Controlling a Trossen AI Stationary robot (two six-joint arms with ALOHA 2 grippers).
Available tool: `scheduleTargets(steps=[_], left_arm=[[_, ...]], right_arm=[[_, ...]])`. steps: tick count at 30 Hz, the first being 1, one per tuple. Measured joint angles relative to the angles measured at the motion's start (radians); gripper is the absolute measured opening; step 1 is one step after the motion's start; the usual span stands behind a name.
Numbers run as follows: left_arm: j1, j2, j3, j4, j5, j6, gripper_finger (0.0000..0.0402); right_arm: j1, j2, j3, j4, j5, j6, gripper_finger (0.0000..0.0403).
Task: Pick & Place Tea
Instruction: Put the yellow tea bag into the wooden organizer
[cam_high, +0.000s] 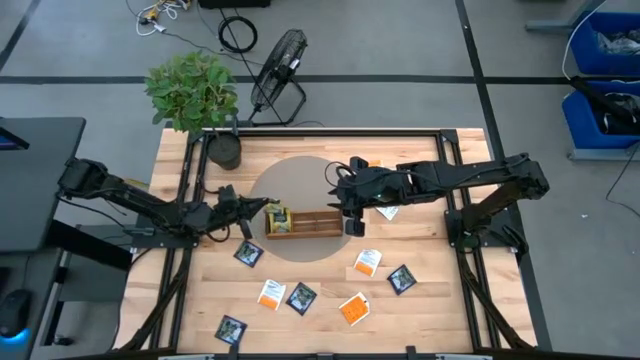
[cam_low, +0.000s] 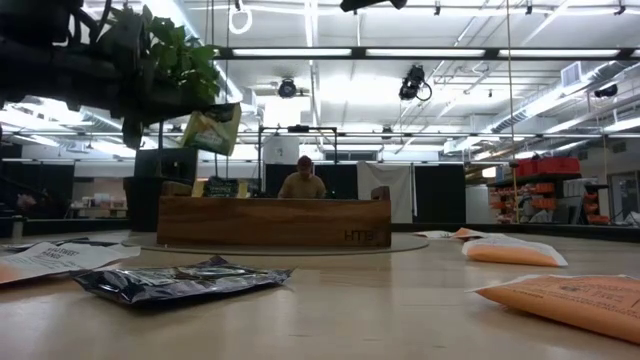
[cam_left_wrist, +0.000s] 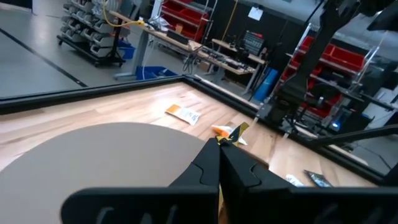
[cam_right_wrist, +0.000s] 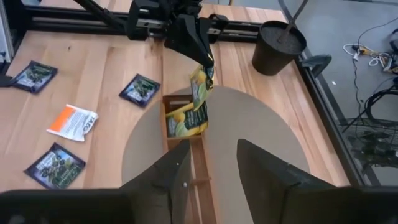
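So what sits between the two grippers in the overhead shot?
In the high view, the wooden tray lies between them: the left gripper holds a yellow-green sachet over its left end, and the right gripper hovers at its right end.

Bright ceiling strip lights (cam_low: 330, 52) glare in the low view; nearest sachets (cam_low: 180, 280) blur; the surface (cam_high: 420, 310) is evenly lit.

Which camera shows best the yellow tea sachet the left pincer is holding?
The right wrist view: the yellow sachet hangs from the left pincer above the wooden tray. High view: tiny. Low view: tilted, airborne. Left wrist: only a corner.
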Motion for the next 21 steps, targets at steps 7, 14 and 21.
scheduleTargets(steps=[7, 14, 21], left_arm=[[-0.039, 0.055, 0.000, 0.060, -0.065, -0.007, 0.0000], [-0.074, 0.248, 0.000, 0.242, -0.111, -0.007, 0.0000], [-0.107, 0.451, 0.042, 0.371, -0.144, -0.007, 0.0000]], right_arm=[[0.000, 0.000, 0.000, 0.011, 0.000, -0.003, 0.0139], [0.000, 0.000, 0.000, 0.011, 0.000, -0.003, 0.0139], [0.000, 0.000, 0.000, 0.011, 0.000, -0.003, 0.0139]])
